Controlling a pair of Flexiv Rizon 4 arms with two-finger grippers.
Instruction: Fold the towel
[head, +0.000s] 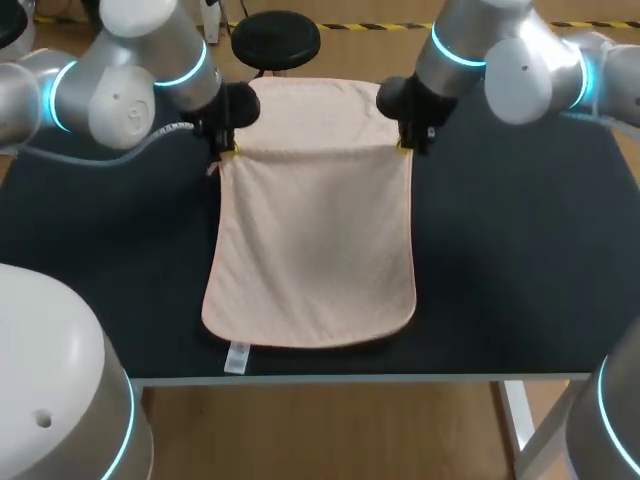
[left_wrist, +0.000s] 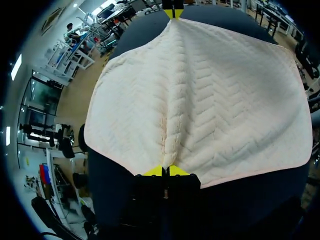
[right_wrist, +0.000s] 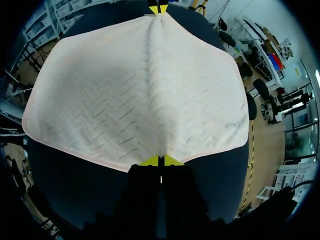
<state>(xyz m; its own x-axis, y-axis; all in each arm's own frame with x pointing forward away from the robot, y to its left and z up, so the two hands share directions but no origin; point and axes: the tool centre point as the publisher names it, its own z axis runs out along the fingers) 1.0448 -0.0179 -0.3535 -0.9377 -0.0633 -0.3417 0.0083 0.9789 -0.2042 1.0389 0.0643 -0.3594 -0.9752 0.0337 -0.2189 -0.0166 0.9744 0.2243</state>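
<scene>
A pale pink quilted towel (head: 315, 230) lies lengthwise on the black table (head: 520, 260), with a white label at its near left corner. My left gripper (head: 228, 148) is shut on the towel's left edge, about a third of the way down from the far end. My right gripper (head: 405, 145) is shut on the right edge directly opposite. In the left wrist view the towel (left_wrist: 200, 105) stretches from my left gripper (left_wrist: 165, 171) across to the right gripper (left_wrist: 173, 12). In the right wrist view the towel (right_wrist: 135, 90) spans from my right gripper (right_wrist: 160, 161) to the left gripper (right_wrist: 158, 8).
A black round stool (head: 275, 38) stands just beyond the table's far edge. Bare black tabletop lies to either side of the towel. The table's front edge (head: 360, 378) runs close below the towel's near end.
</scene>
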